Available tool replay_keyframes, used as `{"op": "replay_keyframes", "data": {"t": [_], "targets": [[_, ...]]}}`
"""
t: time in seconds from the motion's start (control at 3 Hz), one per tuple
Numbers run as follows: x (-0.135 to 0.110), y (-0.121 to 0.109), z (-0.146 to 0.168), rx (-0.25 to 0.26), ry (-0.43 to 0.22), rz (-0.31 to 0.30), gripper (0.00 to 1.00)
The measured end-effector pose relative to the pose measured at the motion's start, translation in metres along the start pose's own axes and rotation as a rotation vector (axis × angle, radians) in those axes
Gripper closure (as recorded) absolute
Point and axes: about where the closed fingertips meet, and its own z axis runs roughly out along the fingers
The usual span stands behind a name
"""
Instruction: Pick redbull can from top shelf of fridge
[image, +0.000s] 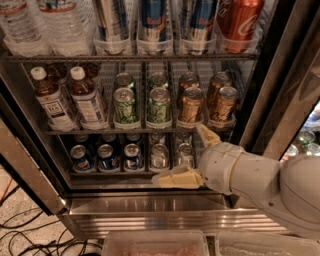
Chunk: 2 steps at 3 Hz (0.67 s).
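Observation:
Three redbull cans stand side by side in clear trays on the top shelf (65, 58) of the fridge (150, 212): left (112, 20), middle (152, 20) and right (197, 20). Their tops are cut off by the upper edge of the view. My gripper (178, 155) is low, in front of the bottom shelf's right end and far below the redbull cans. It is open and empty. One cream finger (207, 136) points up and the other (176, 178) points left.
A red Coca-Cola can (240, 20) stands right of the redbull cans, and water bottles (45, 25) stand to their left. The middle shelf holds tea bottles (52, 102), green cans (142, 105) and gold cans (207, 102). Short cans (110, 157) fill the bottom shelf. The dark door frame (280, 90) is at right, cables (30, 235) lie lower left, and bins (155, 245) sit below.

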Motion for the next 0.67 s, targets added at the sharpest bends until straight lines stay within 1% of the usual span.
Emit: {"op": "replay_keyframes", "data": {"t": [0.33, 0.67], "targets": [[-0.008, -0.036, -0.019, 0.184, -0.11, 0.014, 0.0], [-0.044, -0.035, -0.02, 0.257, -0.187, -0.06, 0.0]]}}
